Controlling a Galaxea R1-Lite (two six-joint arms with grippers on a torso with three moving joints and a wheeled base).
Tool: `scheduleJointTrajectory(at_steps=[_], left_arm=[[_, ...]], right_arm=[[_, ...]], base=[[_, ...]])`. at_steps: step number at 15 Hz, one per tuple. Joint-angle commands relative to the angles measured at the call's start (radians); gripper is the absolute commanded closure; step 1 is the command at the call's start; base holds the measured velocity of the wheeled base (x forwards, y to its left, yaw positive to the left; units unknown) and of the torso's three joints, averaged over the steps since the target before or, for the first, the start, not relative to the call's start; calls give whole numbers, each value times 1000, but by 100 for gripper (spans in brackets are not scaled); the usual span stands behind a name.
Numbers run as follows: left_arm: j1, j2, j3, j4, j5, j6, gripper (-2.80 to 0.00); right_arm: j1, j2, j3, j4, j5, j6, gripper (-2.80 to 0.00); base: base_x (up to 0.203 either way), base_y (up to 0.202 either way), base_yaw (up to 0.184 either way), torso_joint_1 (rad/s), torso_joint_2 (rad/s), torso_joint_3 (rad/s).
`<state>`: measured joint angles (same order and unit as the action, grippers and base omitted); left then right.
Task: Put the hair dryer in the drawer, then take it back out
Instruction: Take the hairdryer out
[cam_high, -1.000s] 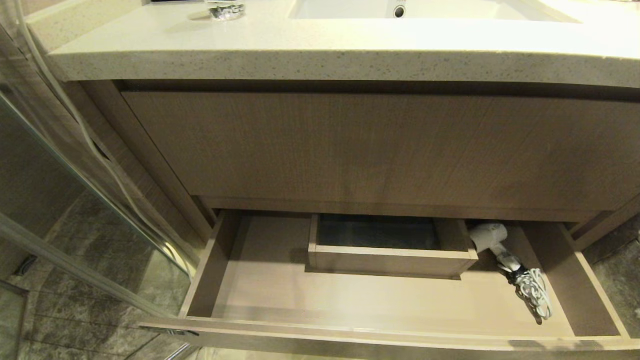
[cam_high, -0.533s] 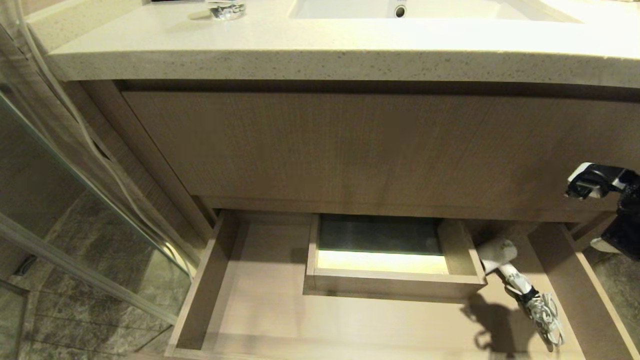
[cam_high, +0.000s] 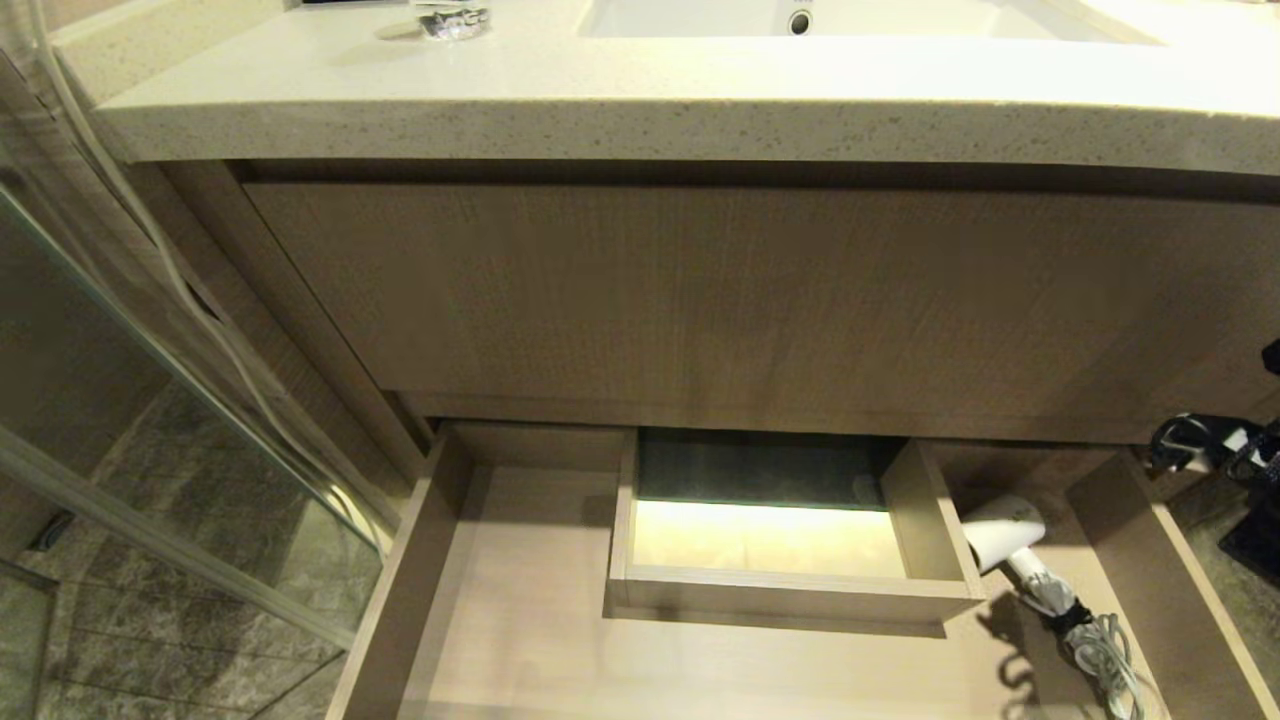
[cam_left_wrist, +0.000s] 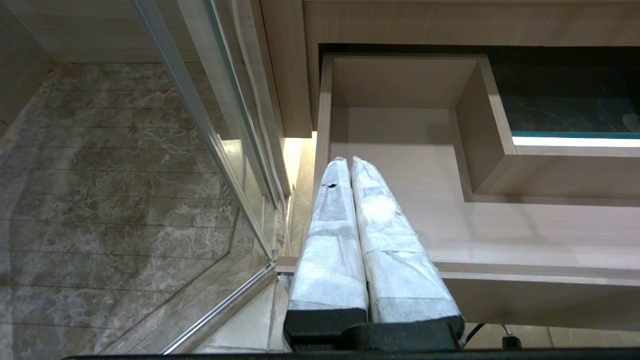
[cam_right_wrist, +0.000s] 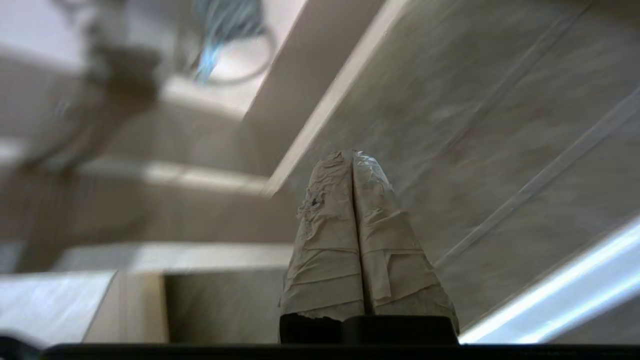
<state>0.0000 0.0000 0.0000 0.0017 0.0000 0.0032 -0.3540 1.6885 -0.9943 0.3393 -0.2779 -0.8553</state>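
Note:
The wide wood-grain drawer (cam_high: 400, 590) stands pulled far out below the vanity. Inside, at its right end, lies the white hair dryer (cam_high: 1003, 528), barrel toward the back, with its bundled cord (cam_high: 1112, 648) trailing toward the front. My right arm (cam_high: 1195, 443) hangs just outside the drawer's right wall, above and to the right of the dryer. Its gripper (cam_right_wrist: 352, 156) is shut and empty. My left gripper (cam_left_wrist: 349, 161), out of the head view, is shut and empty over the front left corner of the drawer (cam_left_wrist: 500, 272).
A boxed cut-out (cam_high: 780, 592) fills the drawer's middle back. The taller wood-grain front (cam_high: 760, 300) and the stone countertop (cam_high: 640, 110) overhang it. A glass shower panel (cam_left_wrist: 210, 150) stands close on the left, over grey floor tiles (cam_left_wrist: 100, 200).
The drawer has slid further out toward me, carrying the hair dryer with it. My right arm came into view at the right edge and then dropped lower.

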Motion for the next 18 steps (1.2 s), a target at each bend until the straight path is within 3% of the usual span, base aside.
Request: scheduleJointTrajectory(at_steps=[1,4,8,11,12,18], left_arm=[[0,0,0,0,0,0,0],[0,0,0,0,0,0,0],[0,0,0,0,0,0,0],[0,0,0,0,0,0,0],[0,0,0,0,0,0,0],[0,0,0,0,0,0,0]], right_arm=[[-14,12,112,-65,4,-2,0],[-11,112,202,-250,52,-8,0],[7,269,177,-382,117,-30,0],[12,369,125,-408,171,-71,0],[14,399,96,-414,191,-89,-280],[8,539,-21,-454,201,-114,-280]], base=[[0,0,0,0,0,0],[0,0,0,0,0,0],[0,0,0,0,0,0],[0,0,0,0,0,0],[0,0,0,0,0,0],[0,0,0,0,0,0]])
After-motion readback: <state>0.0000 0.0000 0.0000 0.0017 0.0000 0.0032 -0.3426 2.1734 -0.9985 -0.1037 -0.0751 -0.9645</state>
